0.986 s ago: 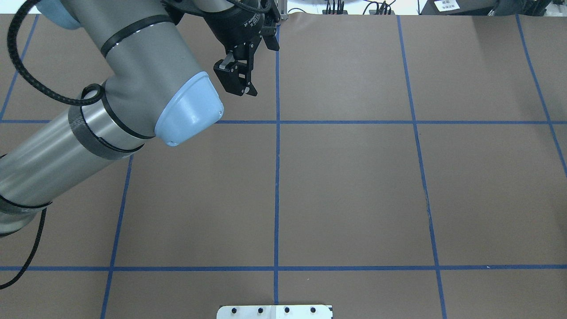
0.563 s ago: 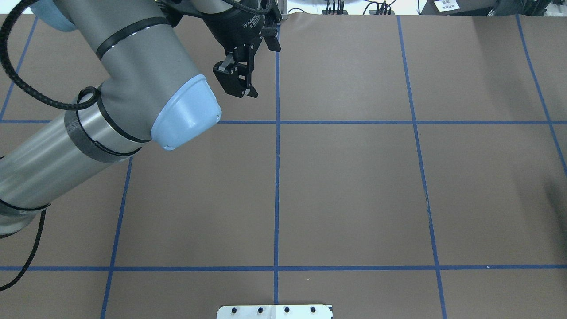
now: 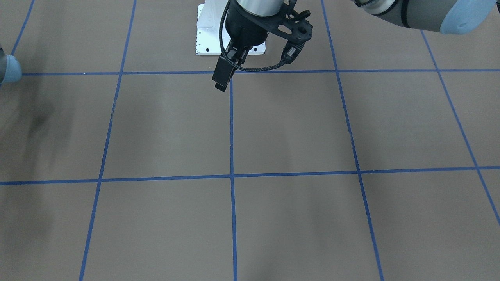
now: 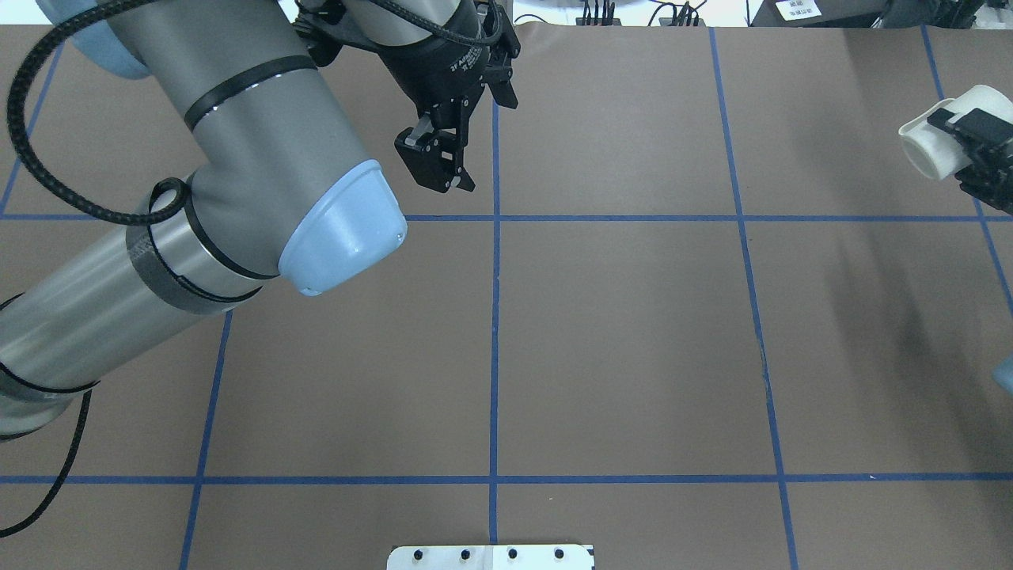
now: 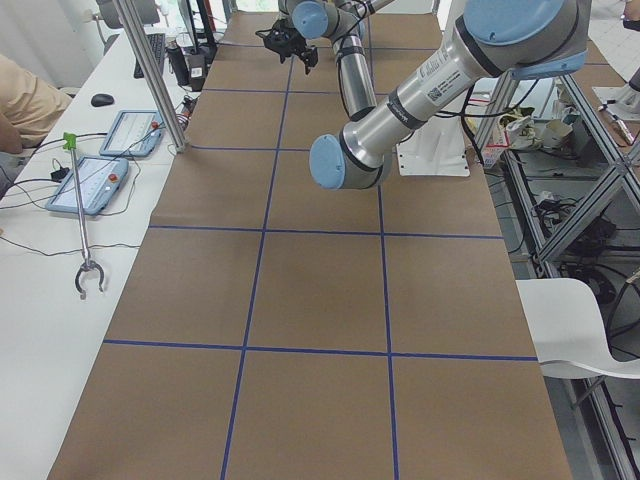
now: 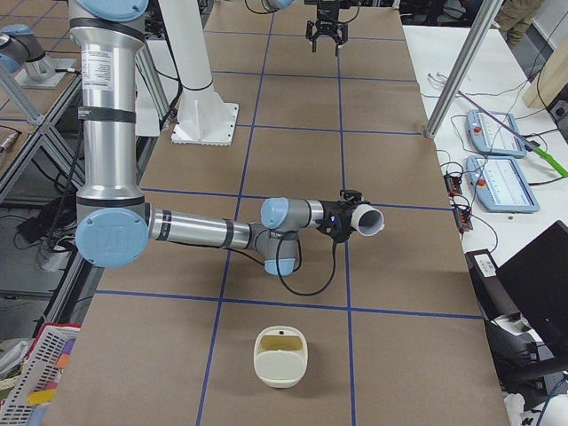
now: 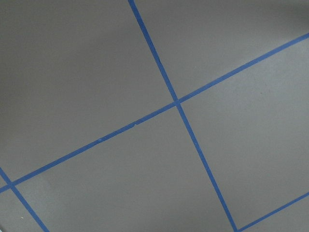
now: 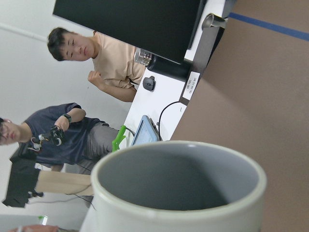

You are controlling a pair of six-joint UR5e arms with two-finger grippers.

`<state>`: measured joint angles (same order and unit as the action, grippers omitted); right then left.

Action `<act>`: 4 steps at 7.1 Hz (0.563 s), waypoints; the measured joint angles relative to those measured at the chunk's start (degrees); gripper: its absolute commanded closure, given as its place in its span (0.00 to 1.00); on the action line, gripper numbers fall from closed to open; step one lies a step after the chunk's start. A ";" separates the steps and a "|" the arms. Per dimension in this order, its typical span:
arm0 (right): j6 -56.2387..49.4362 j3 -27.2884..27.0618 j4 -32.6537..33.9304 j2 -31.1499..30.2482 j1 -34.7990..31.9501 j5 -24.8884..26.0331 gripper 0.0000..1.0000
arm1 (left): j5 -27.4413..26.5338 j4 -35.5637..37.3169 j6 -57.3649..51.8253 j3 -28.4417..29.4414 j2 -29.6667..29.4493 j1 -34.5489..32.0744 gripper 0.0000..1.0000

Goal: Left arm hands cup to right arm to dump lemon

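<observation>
The off-white cup (image 4: 934, 134) lies on its side in my right gripper (image 4: 972, 141), held in the air at the table's far right edge. It also shows in the exterior right view (image 6: 368, 220) with its mouth turned away from the arm. In the right wrist view the cup's (image 8: 178, 212) greyish inside looks empty. The lemon shows in no view. My left gripper (image 4: 475, 138) is open and empty above the far middle of the table, and it also shows in the front-facing view (image 3: 223, 80).
A cream container (image 6: 280, 357) stands on the brown paper near the table's right end. The white base plate (image 4: 491, 556) sits at the near edge. A side table with pendants (image 6: 501, 173) and operators lies beyond the far edge.
The right gripper with the cup has come into the overhead view at the right edge. The left arm has shifted slightly right and towards the robot; its gripper stays open.
</observation>
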<state>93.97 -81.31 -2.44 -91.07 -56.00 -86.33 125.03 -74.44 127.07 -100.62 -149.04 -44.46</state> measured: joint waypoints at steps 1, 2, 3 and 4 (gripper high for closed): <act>-6.86 -4.93 8.58 0.86 3.45 4.23 0.73 | -0.47 -0.21 -0.02 -0.04 -0.23 0.67 0.00; -12.45 -9.53 16.18 1.64 7.59 9.31 0.73 | -0.81 -0.40 0.00 0.02 -0.45 1.00 0.00; -15.77 -12.41 22.99 3.71 13.22 16.37 0.74 | -1.97 -1.13 -0.01 0.46 -0.57 1.42 0.00; -17.61 -13.78 31.04 8.24 20.32 25.90 0.74 | -4.85 -2.34 -0.66 1.23 -0.66 2.24 0.00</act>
<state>76.37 -95.09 28.60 -82.83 -35.68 -60.43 120.18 -76.78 126.41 -99.40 -149.70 -42.23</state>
